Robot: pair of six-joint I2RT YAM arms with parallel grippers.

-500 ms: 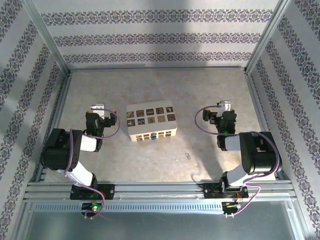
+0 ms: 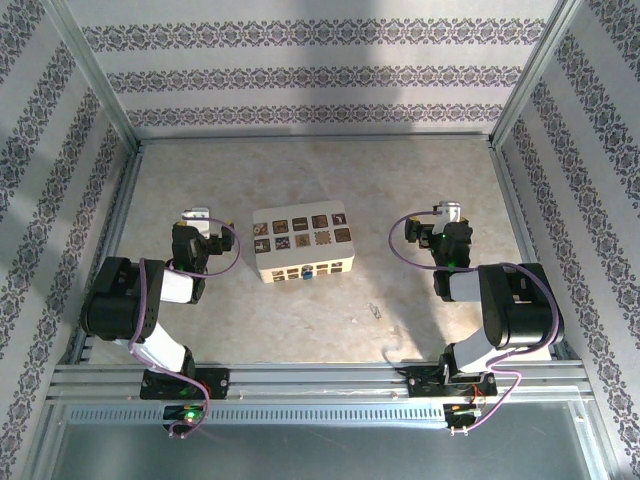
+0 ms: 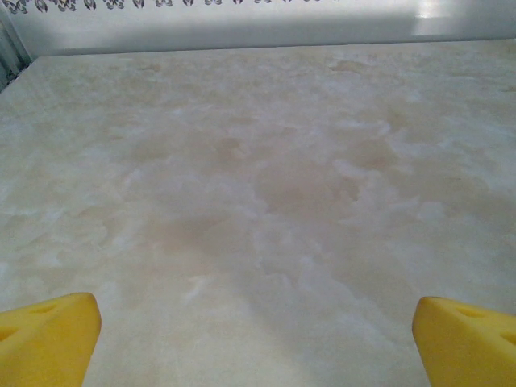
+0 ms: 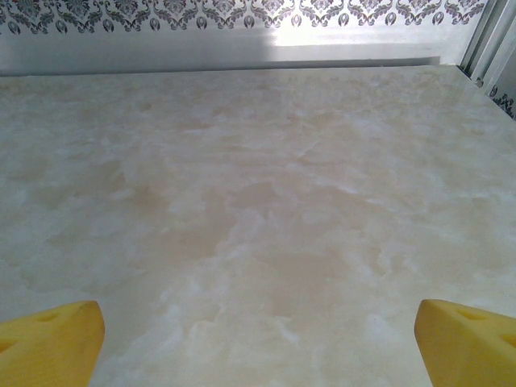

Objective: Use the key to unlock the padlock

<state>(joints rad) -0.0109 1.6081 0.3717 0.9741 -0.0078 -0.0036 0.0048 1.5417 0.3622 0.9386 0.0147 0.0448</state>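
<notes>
Grippers both idle above bare worktop (image 2: 330, 170). Left gripper (image 3: 256, 343): jaws spread wide, nothing between them; its yellow pads (image 3: 44, 339) sit at the two lower corners of the wrist view, with mottled beige surface ahead. Right gripper (image 4: 258, 343): the same, jaws spread, pads far apart, nothing pinched.

Box (image 2: 302, 243) (cream, dark square tiles on top) lies between the two grippers, nearer the left one and apart from both.

Padlock (image 2: 309, 271): a small blue spot on the box's near side, to the right of the left gripper and a little closer to the arm bases. Neither gripper touches it.

Key (image 2: 375, 311): a thin grey sliver flat on the worktop, left of the right gripper and nearer the bases, apart from the box and the padlock (too small to tell its orientation).
</notes>
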